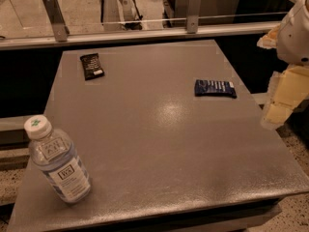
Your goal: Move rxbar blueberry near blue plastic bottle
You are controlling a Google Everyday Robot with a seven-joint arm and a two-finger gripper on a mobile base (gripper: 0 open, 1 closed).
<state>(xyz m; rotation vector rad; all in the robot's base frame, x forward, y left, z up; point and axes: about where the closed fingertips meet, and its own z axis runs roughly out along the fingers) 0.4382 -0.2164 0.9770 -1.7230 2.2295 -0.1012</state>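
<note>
You'll find the hand [284, 98] at the right edge of the view, beside the flat grey desk [159, 144] and touching nothing on it; it is fully open. The rxbar blueberry [215, 88], a flat dark navy-blue wrapper with white print, lies on the desk's right side, near the hand. The blue plastic bottle [58, 161], clear with a white cap and white label, stands at the near left corner, well apart from the bar. A small black wrapper [91, 66] with a white patch lies far left.
</note>
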